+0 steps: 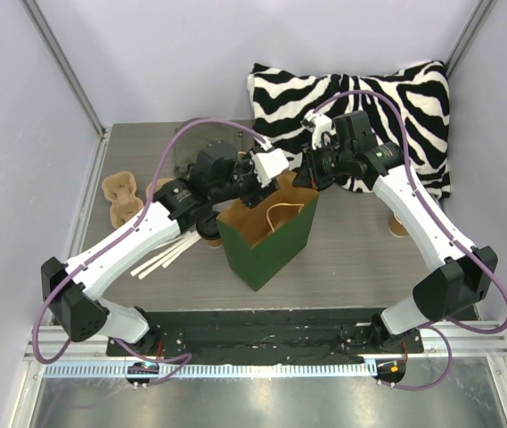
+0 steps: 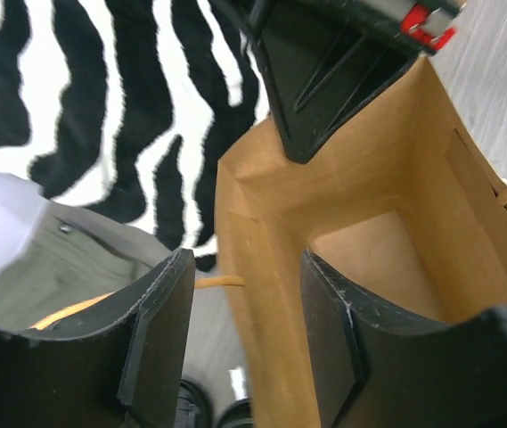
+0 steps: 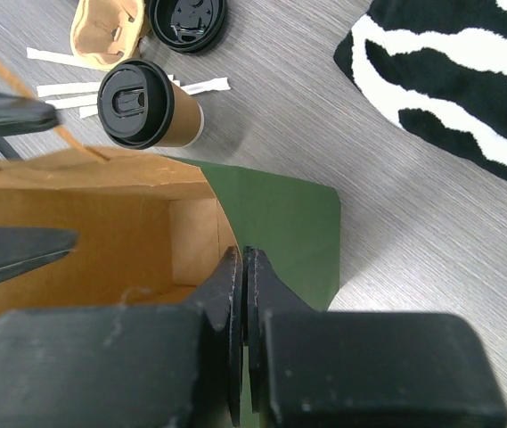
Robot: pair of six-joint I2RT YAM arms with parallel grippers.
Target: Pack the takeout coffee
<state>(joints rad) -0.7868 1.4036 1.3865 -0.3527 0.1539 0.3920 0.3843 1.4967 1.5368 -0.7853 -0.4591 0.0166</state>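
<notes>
takeout coffee mostly under left arm (top view), pulp tray cropped

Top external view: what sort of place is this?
Likely a lab robot cell: bare white enclosure walls, a grey table, and staged props like a green paper bag and lidded takeout coffee.

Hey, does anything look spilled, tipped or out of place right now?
Nothing spilled: the takeout coffee stands upright, lidded. Odd: a zebra-striped pillow at the far edge of the table, and white straws scattered near the cup tray.
</notes>
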